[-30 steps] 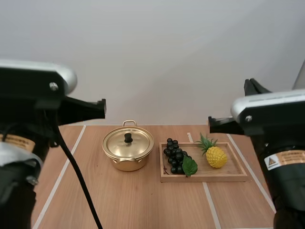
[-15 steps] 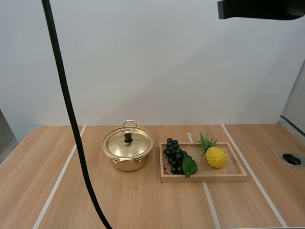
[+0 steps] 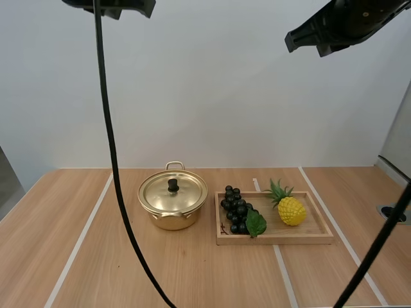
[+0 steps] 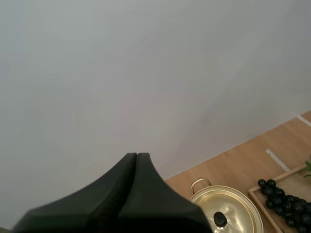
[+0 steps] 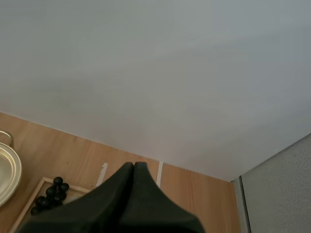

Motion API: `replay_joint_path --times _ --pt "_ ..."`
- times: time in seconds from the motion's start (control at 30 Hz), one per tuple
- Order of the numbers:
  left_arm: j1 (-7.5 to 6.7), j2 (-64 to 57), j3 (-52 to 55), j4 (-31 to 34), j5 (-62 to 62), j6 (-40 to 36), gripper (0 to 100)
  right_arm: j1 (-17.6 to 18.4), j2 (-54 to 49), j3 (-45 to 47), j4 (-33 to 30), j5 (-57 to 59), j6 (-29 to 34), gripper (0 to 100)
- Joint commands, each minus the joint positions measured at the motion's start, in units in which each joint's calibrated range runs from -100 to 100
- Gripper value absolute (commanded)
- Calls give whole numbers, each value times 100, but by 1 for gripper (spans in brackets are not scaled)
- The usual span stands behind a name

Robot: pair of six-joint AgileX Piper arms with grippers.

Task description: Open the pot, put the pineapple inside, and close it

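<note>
In the high view your left gripper (image 3: pixel 144 6) sits at the upper left edge and your right gripper (image 3: pixel 298 40) at the upper right. The pot (image 3: pixel 171 215), lid (image 3: pixel 185 192) on, stands centre-left. The pineapple (image 3: pixel 290 210) lies at the right of the wooden tray (image 3: pixel 314 235). Left wrist view: fingers (image 4: pixel 127 167) pressed together, empty. Right wrist view: likewise. Descend like that and you would likely knock the knob (image 3: pixel 172 185), not grip it.
</note>
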Motion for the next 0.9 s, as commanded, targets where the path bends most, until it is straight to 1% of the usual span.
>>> replay_joint_path --times 0.0,0.13,0.3,0.37,0.47,0.63,0.7,0.8,0.83,0.87 --pt "22 422 -30 -211 28 45 0 -60 198 -76 -55 31 -23 0" --pt "22 1065 -30 -426 28 45 0 -60 734 100 -210 31 -47 0" --pt "22 1783 36 -653 28 -57 0 -60 1451 739 -274 31 -57 0" --pt "22 1954 275 -653 28 -78 0 -60 1736 1012 -288 31 -94 0" --pt "22 2198 702 -708 28 176 0 -60 2083 1281 -267 31 -94 0" --pt "22 2699 1487 -708 28 458 1 -60 2265 1691 -140 31 -94 0" --pt "22 2842 1727 -717 28 503 5 -60 2265 1787 -140 31 -94 0" --pt "22 2982 2005 -753 28 596 23 -60 2265 1868 -140 31 -127 0" --pt "22 3027 2061 -781 28 605 31 -60 2265 1877 -140 31 -127 0" --pt "22 3055 2108 -824 28 615 36 -60 2265 1897 -140 31 -127 4"
